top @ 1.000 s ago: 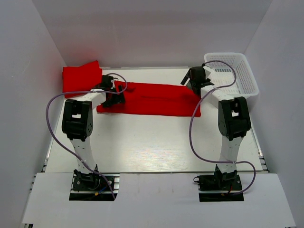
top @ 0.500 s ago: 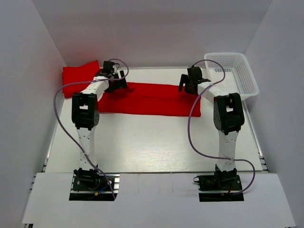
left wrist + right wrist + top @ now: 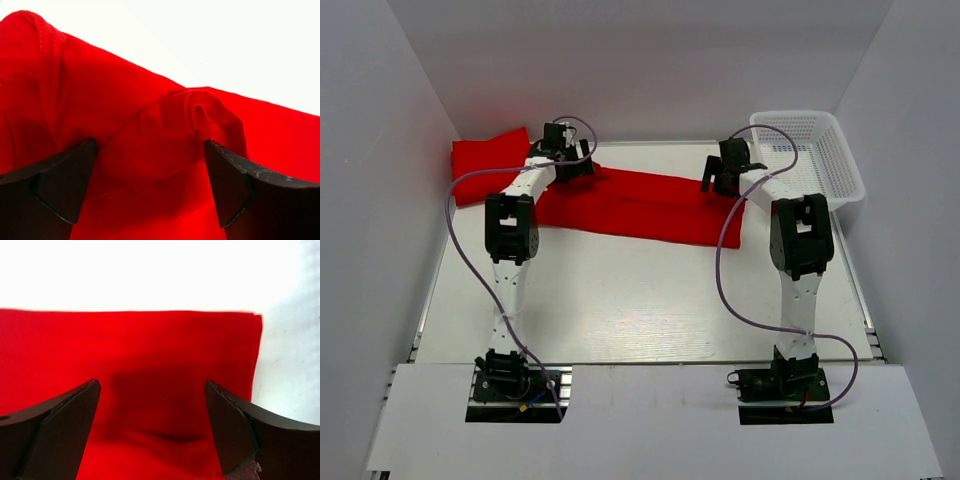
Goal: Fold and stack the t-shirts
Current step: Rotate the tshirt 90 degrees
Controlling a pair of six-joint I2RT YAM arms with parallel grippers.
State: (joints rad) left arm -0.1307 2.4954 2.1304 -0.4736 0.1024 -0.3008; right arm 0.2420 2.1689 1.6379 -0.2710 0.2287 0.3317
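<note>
A red t-shirt point(image 3: 640, 205) lies folded into a long strip across the table's far half. A second red t-shirt point(image 3: 490, 165) lies folded at the far left. My left gripper point(image 3: 568, 162) is over the strip's far left end. In the left wrist view it point(image 3: 150, 185) is open, with its jaws wide apart and rumpled red fabric point(image 3: 125, 110) between and below them. My right gripper point(image 3: 725, 172) is over the strip's far right end. In the right wrist view it point(image 3: 150, 425) is open above flat red fabric point(image 3: 150, 340) near the shirt's corner.
A white mesh basket point(image 3: 835, 165) stands at the far right corner, just right of my right gripper. White walls close in the back and both sides. Bare white table point(image 3: 640, 300) lies between the strip and the arm bases.
My left gripper has moved away from me, from the strip's near left part to its far left edge. My right gripper has moved down. The strip's left end now lies a little further back.
</note>
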